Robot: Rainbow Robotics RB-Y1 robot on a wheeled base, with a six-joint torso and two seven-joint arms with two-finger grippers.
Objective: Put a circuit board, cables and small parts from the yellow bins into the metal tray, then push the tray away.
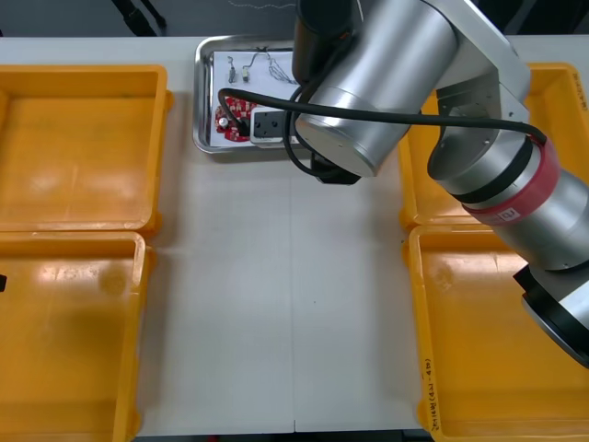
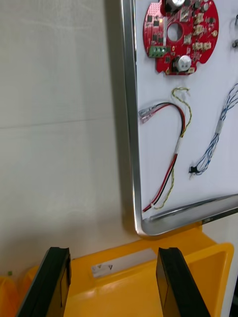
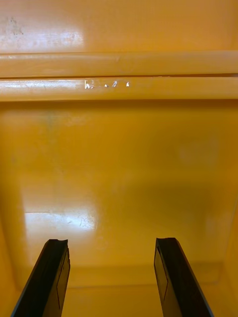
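A light table point(image 1: 276, 304) runs between four yellow bins point(image 1: 78, 147), two at each side, all bare inside in the front view. At the table's far edge, between the far bins, stands the metal tray point(image 1: 200, 101), white inside. The right arm point(image 1: 386, 83) reaches across the table toward it, covering the tray's right part.

In the right wrist view, the right gripper point(image 2: 114, 252) hangs with its black fingers point(image 2: 58, 277) well apart and nothing between them, above a yellow bin's rim point(image 2: 148, 282). Just past that rim is a rounded corner of the tray's shiny edge point(image 2: 130, 124).

Inside the tray lie a round red circuit board point(image 2: 179, 37), a red and yellow cable point(image 2: 177, 143) curved beside the rim, and a twisted blue and white cable point(image 2: 218, 133) next to it, apart from the board. In the front view, small metal parts point(image 1: 232, 66) sit at the tray's far end.

The left gripper point(image 3: 111, 242) hangs over the bare floor of a yellow bin, its fingers likewise spread wide and gripping nothing.
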